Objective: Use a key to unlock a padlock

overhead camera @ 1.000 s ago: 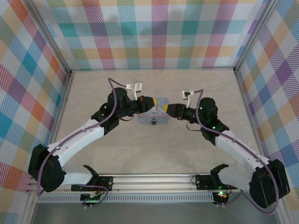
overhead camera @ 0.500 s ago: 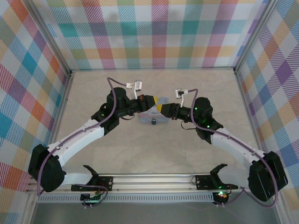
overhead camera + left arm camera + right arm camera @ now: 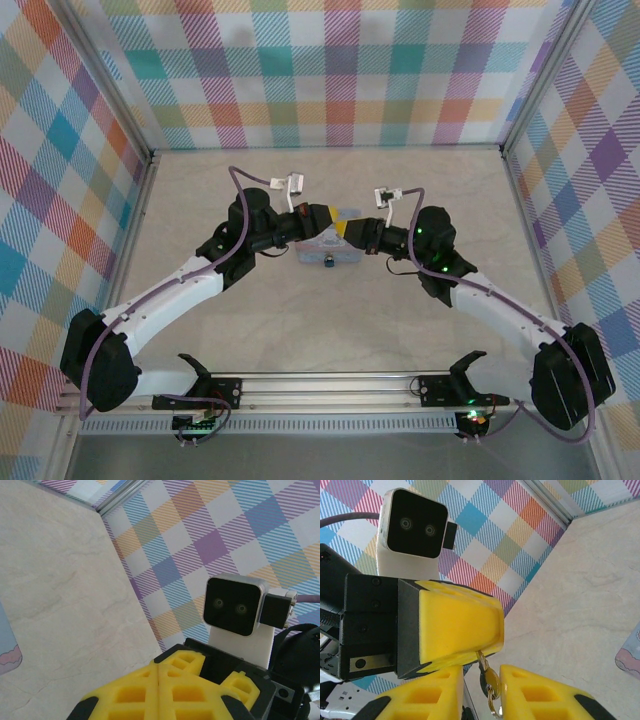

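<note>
My left gripper [image 3: 334, 226] hovers over the pale blue tin [image 3: 338, 252], shut on the key's blade. In the right wrist view the brass key [image 3: 490, 679] hangs from the left gripper's [image 3: 490, 642] yellow tips, with a ring on its bow. My right gripper [image 3: 481, 670] has come up from below and stands open, one finger on each side of the bow. The right-hand finger [image 3: 540, 695] is nearly touching the bow, while a gap remains on the other side. The padlock [image 3: 327, 263], tiny and dark with a bluish spot, sits at the tin's near edge. In the left wrist view my left gripper [image 3: 159, 675] is shut.
Checkered walls enclose the beige table [image 3: 330, 330] on three sides. The right arm's wrist camera [image 3: 234, 605] faces the left one at close range. A corner of the tin [image 3: 630, 652] shows at the right wrist view's edge. Both arm bases stand at the near rail.
My right gripper has moved left up to the left gripper's tips, and its jaws have narrowed around the key's bow. The left arm has stayed still.
</note>
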